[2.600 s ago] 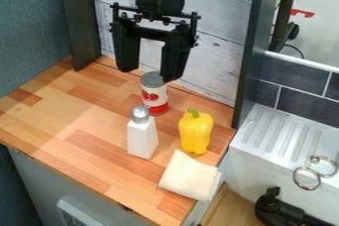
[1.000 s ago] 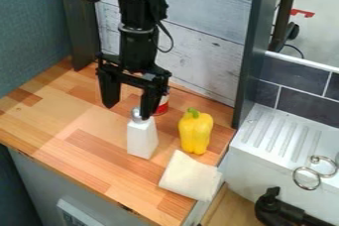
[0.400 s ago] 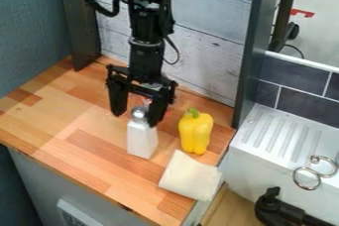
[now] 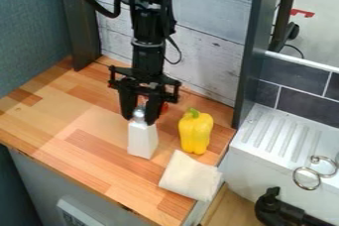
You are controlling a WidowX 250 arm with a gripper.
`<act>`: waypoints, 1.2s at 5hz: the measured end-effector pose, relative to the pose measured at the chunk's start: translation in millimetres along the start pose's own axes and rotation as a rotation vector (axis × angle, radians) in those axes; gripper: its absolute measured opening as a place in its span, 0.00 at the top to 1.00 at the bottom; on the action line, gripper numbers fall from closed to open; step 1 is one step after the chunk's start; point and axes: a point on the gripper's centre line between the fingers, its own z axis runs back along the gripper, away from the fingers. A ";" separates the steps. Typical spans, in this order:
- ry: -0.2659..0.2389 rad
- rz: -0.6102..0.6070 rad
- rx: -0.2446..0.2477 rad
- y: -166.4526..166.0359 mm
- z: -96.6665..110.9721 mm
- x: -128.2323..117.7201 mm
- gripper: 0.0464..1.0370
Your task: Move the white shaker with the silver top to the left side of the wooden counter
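Note:
The black gripper (image 4: 140,120) hangs over the middle of the wooden counter, its fingers shut on the silver cap of a white shaker (image 4: 141,140), one on each side. The shaker stands upright on the counter. Right of it stands a yellow bell pepper (image 4: 196,133) with a green stem. A folded cream cloth (image 4: 189,176) lies in front of the pepper, near the counter's right edge. Behind the gripper, a bit of a red and white can (image 4: 164,107) shows; most of it is hidden.
A whitewashed plank wall rises behind the counter (image 4: 39,121), with dark posts at both sides. To the right is a white sink unit (image 4: 281,136) with a ridged drainboard, metal rings (image 4: 307,178) and a black faucet (image 4: 270,210).
The gripper has come down and forward from above the can to the shaker's top, and its fingers have drawn together around the cap. Shaker, pepper and cloth have stayed put.

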 end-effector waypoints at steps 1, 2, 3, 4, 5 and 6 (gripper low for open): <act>-0.006 0.022 -0.001 1.5 4.4 -8.2 0.53; -0.060 0.046 0.007 6.3 34.3 -26.9 0.53; -0.074 0.059 0.009 10.1 46.8 -39.9 0.53; -0.075 0.128 -0.011 50.3 49.1 -50.2 0.53; -0.095 0.152 -0.035 90.4 46.0 -50.6 0.53; -0.051 0.132 -0.054 108.7 32.6 -49.4 0.53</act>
